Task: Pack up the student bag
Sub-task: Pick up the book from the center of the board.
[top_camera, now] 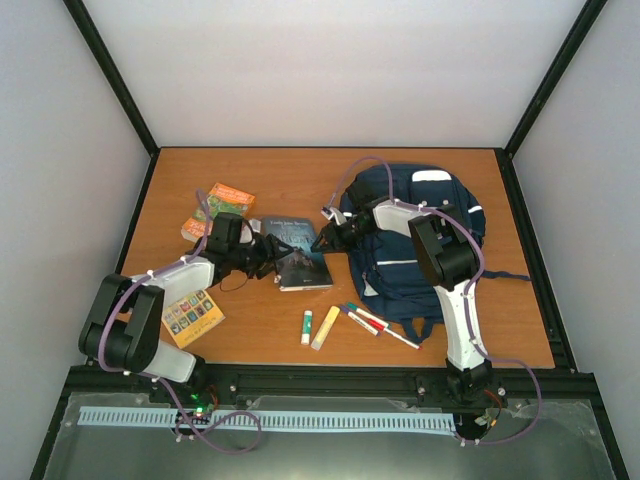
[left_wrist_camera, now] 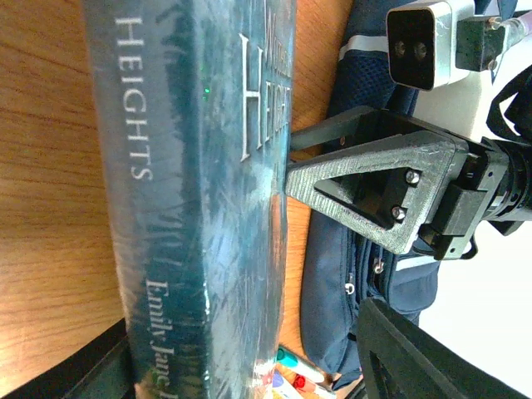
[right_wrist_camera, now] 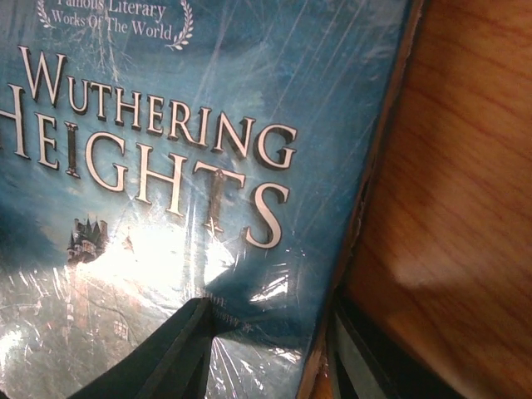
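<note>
Navy-blue and thinly striped in white, the backpack (top_camera: 392, 282) is lying flat on the far right part of the wooden table (top_camera: 270, 325), with its dark straps trailing toward the near edge. Just to its left, a blue book (top_camera: 300, 258) wrapped in clear plastic, titled "Wuthering Heights", is sitting near the middle of the table, and both arms are reaching to it.

The right gripper (top_camera: 322, 240) is part open around the book's edge on the backpack side. One finger (right_wrist_camera: 166, 353) is over the cover and the other is sitting beyond the edge, lower down. The left gripper (top_camera: 272, 252) is meeting the book from the opposite side. Its jaws are standing apart with the spine between them, and the wrist view is showing a clear gap between the book and one jaw, so it is not clamping anything.

An orange-and-green book is lying at the far left, and a yellow box of picture cards (top_camera: 193, 316) is resting near the left arm's base. A glue stick (top_camera: 307, 327), a yellow bar (top_camera: 325, 327) and a few markers (top_camera: 375, 322) are lying between the book and the near edge, the markers just beside the backpack.
</note>
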Tool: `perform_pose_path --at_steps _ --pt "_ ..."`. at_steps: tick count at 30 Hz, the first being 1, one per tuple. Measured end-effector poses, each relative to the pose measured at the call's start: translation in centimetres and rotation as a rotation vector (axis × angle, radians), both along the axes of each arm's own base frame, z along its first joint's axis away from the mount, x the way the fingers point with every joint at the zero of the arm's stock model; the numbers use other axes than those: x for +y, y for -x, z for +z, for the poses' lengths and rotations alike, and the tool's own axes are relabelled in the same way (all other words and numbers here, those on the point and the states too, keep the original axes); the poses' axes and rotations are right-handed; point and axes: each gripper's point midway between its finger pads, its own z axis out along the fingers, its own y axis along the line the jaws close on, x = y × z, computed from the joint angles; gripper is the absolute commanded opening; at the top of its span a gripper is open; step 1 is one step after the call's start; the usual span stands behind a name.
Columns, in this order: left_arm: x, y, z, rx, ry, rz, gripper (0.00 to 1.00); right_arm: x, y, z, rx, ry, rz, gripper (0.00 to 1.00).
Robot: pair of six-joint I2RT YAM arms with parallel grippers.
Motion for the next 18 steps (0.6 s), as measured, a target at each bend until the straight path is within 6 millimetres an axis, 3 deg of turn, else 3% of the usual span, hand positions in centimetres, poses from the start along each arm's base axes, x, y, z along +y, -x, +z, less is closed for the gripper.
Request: perform_pose_path --at_steps 3,10,12,18 --pt "-0.05 0.02 0.02 0.003 0.001 0.001 0.48 0.03 0.02 0.04 0.002 -0.003 0.0 0.4" --pt "0.29 0.18 -0.33 0.013 -0.028 0.013 0.28 0.06 0.03 0.09 0.004 -0.005 0.0 0.41" --pt "0.44 0.25 -0.28 0.013 -0.036 0.018 0.16 0.09 0.01 0.12 0.002 -0.008 0.001 0.42" --pt "0.58 0.42 0.45 0.0 -0.052 0.02 0.06 0.21 0.1 0.25 -0.005 -0.006 0.006 0.48"
